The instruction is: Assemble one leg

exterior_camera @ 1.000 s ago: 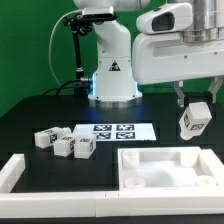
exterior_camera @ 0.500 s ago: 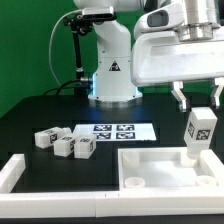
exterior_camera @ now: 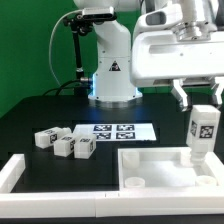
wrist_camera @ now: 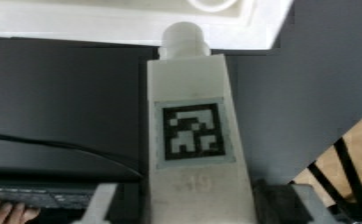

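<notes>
My gripper (exterior_camera: 200,103) is shut on a white leg (exterior_camera: 201,130) with a black-and-white tag. It holds the leg upright over the far right corner of the large flat white panel (exterior_camera: 165,166), stubby round end down. In the wrist view the leg (wrist_camera: 192,120) fills the middle, its round end pointing at the panel's edge (wrist_camera: 231,25). I cannot tell whether the end touches the panel. Three more legs (exterior_camera: 62,143) lie in a group on the black table on the exterior view's left.
The marker board (exterior_camera: 113,129) lies flat behind the legs, in front of the robot base (exterior_camera: 110,75). A white rail (exterior_camera: 15,170) runs along the front left of the table. Cables show in the wrist view (wrist_camera: 53,165).
The leg has turned from tilted to upright in my gripper and has moved a little at the same height over the panel's far right corner.
</notes>
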You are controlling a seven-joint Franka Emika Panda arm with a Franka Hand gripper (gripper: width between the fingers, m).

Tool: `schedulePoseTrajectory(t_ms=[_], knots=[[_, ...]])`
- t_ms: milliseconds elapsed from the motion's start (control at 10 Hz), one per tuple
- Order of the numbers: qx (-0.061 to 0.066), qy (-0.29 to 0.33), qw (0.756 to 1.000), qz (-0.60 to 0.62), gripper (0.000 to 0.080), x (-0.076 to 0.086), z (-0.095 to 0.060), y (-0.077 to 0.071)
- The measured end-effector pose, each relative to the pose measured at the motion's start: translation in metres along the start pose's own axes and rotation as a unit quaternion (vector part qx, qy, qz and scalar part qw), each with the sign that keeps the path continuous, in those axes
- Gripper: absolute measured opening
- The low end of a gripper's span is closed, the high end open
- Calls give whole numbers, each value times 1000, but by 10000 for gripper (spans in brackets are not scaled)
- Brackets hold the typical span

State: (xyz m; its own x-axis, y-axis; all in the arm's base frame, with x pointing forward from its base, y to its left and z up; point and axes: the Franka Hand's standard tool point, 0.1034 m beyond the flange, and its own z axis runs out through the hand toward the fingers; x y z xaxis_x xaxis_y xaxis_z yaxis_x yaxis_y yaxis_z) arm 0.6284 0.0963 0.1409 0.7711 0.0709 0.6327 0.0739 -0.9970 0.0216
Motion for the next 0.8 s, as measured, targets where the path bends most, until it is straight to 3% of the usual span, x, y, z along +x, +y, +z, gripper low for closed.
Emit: schedulePoseTrajectory(t_ms=[200,600,800], knots=[[0,-1,1000,-1,278,-1,1,-1],[5,-18,1000,-5,278,-25,17,-14],[6,-16,1000,-6,278,-24,19,-17]])
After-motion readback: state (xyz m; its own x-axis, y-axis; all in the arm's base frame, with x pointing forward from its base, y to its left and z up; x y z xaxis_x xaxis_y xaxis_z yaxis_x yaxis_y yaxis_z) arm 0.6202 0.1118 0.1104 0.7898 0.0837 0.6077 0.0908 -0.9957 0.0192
